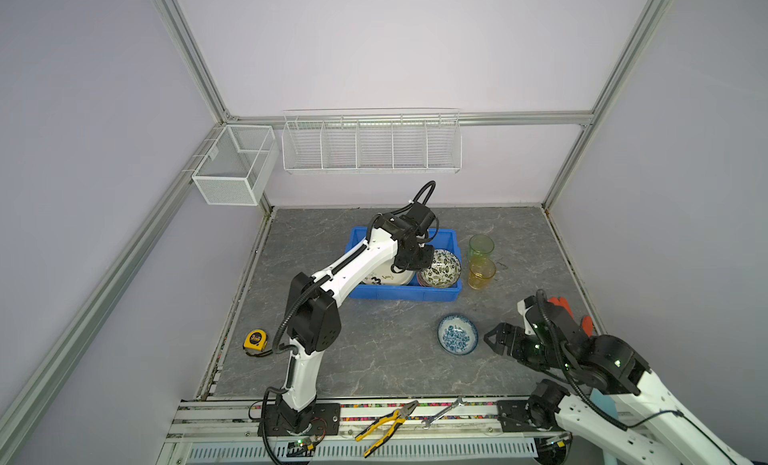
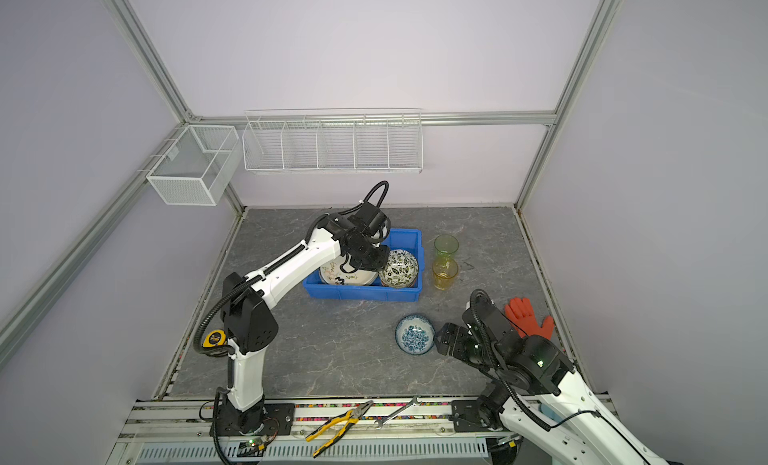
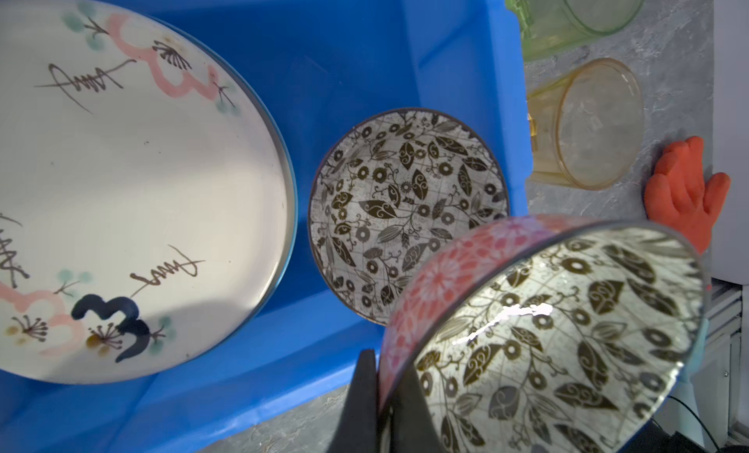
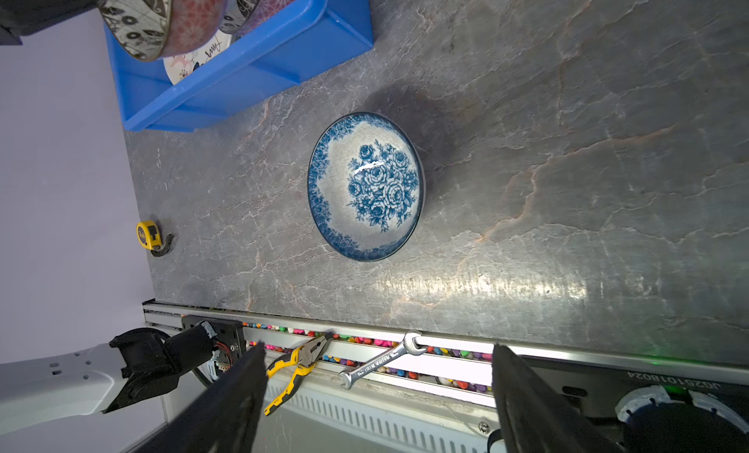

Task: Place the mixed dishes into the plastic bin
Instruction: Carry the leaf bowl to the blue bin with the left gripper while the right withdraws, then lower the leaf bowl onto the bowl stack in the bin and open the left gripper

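left tool (image 3: 385, 374) is clamped on the rim of a tilted leafy bowl (image 3: 547, 329) over the plastic bin (image 3: 364, 46); a slip could crack it on the second bowl (image 3: 401, 204) inside the bin. the left wrist view separates them; both top views overlap them. right tool (image 4: 379, 349), jaws apart, sits outside the bin near the blue bowl (image 4: 364, 187).

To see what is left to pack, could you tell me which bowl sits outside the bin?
The blue-flowered bowl on the table; one leafy bowl lies inside the bin, and the pink-sided bowl is held over it.
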`<action>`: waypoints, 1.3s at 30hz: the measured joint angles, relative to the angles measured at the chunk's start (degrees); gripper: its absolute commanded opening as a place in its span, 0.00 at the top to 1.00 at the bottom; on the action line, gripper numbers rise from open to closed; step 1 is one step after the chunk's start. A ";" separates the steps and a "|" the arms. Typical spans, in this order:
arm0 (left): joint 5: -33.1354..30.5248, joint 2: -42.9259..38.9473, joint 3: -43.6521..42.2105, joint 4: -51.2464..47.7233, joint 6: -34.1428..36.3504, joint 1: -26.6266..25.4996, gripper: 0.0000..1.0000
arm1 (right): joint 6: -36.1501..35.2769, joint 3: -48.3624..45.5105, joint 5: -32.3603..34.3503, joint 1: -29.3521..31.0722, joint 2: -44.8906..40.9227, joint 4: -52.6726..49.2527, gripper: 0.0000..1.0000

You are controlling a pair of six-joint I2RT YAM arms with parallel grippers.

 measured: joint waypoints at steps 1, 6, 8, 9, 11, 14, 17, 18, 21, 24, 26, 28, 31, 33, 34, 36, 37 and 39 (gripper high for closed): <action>0.09 0.90 0.72 -0.24 0.15 0.26 1.00 | 0.42 -0.26 0.33 0.20 -0.35 -0.31 0.12; 0.83 4.17 3.04 -0.72 0.94 1.33 1.00 | 2.21 -1.53 1.57 0.87 -3.04 -2.05 0.12; 1.18 5.31 4.15 -0.87 1.05 1.66 1.00 | 2.97 -2.19 2.10 0.87 -4.42 -2.67 0.12; 1.25 5.75 4.66 -0.92 1.11 1.75 1.00 | 3.21 -2.40 2.23 0.87 -4.87 -2.99 0.12; 1.42 6.56 5.57 -1.03 1.16 1.84 1.00 | 3.85 -2.78 2.47 0.87 -5.75 -3.63 0.12; 1.92 6.82 5.81 -1.16 1.18 1.84 1.00 | 4.42 -2.86 2.93 0.87 -6.25 -4.50 0.12; 2.51 7.17 5.86 -1.16 1.16 1.84 1.00 | 4.70 -2.89 3.32 0.98 -6.38 -5.22 0.12; 2.60 7.32 5.86 -1.16 1.18 1.84 1.00 | 4.85 -2.89 3.34 1.05 -6.43 -5.33 0.12; 2.73 7.85 5.86 -1.20 1.18 1.84 1.00 | 5.11 -2.93 3.54 1.14 -6.80 -5.44 0.12; 2.49 8.24 5.86 -1.40 1.18 1.84 1.00 | 5.35 -2.99 3.56 1.14 -7.13 -5.53 0.12; 2.47 8.28 5.86 -1.46 1.20 1.90 1.00 | 5.49 -2.99 3.56 1.14 -7.17 -5.53 0.12; 2.49 8.28 5.86 -1.51 1.22 1.92 1.00 | 5.53 -2.99 3.63 1.14 -7.17 -5.53 0.12; 2.45 8.28 5.86 -1.53 1.25 1.95 1.00 | 5.53 -2.99 3.72 1.14 -7.17 -5.55 0.12; 2.43 8.28 5.86 -1.53 1.25 1.95 1.00 | 5.53 -2.99 3.72 1.14 -7.17 -5.62 0.12; 2.32 8.28 5.86 -1.53 1.25 1.95 1.00 | 5.53 -2.99 3.72 1.14 -7.19 -5.70 0.12; 2.10 8.28 5.90 -1.62 1.36 1.95 1.00 | 5.64 -3.02 3.72 1.14 -7.39 -5.95 0.12; 1.97 8.28 5.95 -1.68 1.40 1.95 1.00 | 5.68 -3.02 3.72 1.14 -7.61 -6.05 0.12; 1.60 8.39 6.49 -2.25 1.49 1.95 1.00 | 5.70 -3.02 3.74 1.14 -8.00 -6.21 0.12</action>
